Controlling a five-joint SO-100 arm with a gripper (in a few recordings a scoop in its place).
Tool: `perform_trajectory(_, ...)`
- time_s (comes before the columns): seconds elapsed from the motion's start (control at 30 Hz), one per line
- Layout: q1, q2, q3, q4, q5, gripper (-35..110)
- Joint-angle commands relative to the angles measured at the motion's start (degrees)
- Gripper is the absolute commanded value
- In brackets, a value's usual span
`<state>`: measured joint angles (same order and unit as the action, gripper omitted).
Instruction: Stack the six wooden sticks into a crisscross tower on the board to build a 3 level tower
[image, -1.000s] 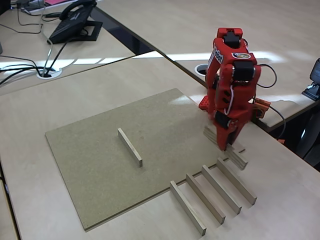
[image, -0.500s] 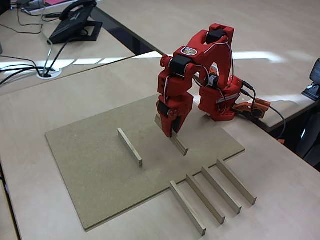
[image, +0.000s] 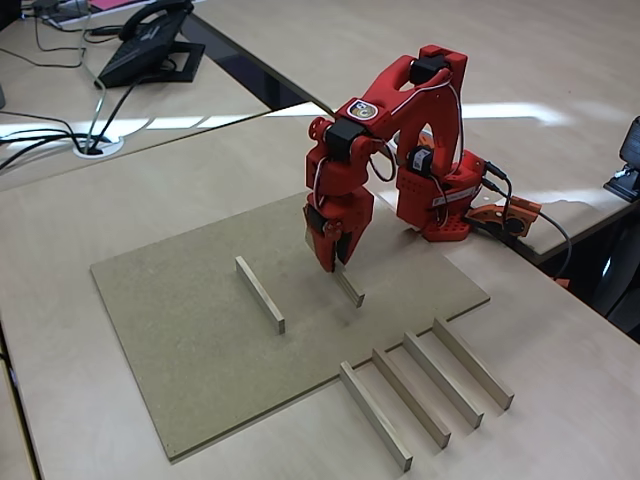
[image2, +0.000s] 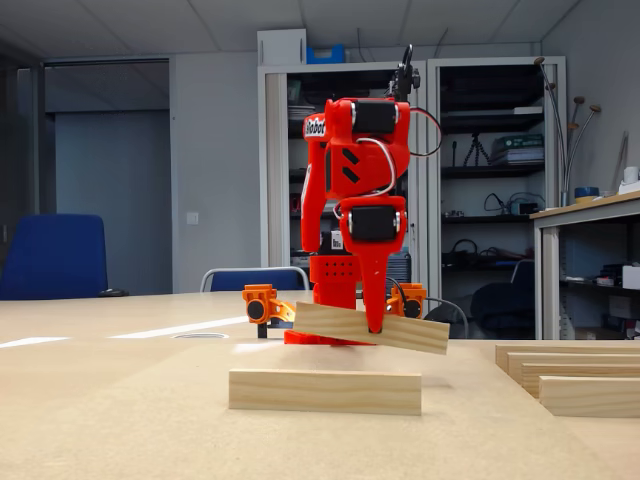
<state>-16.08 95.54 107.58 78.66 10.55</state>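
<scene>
Fixed view: end effector (image: 334, 262) bent boardward, gripping stick (image: 347, 287)

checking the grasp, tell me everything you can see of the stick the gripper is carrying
The carried stick is a pale, straight light-wood bar, rectangular in section. The red gripper is shut on it near its middle. In the low fixed view it hangs slightly tilted, right end lower, clear of the board, behind the stick lying flat on the board.

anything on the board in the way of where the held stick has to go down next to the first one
Nothing visible. The hand holds a stick tilted above bare board, beside the lone laid stick; four spare sticks lie off it.
</scene>
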Motion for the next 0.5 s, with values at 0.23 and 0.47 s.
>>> perform_trajectory(0.23, 3.52, 3.69, 5.27, -4.04, -3.52, 0)
perform_trajectory(0.47, 6.06, 4.13, 7.56, -6.33, -6.15, 0)
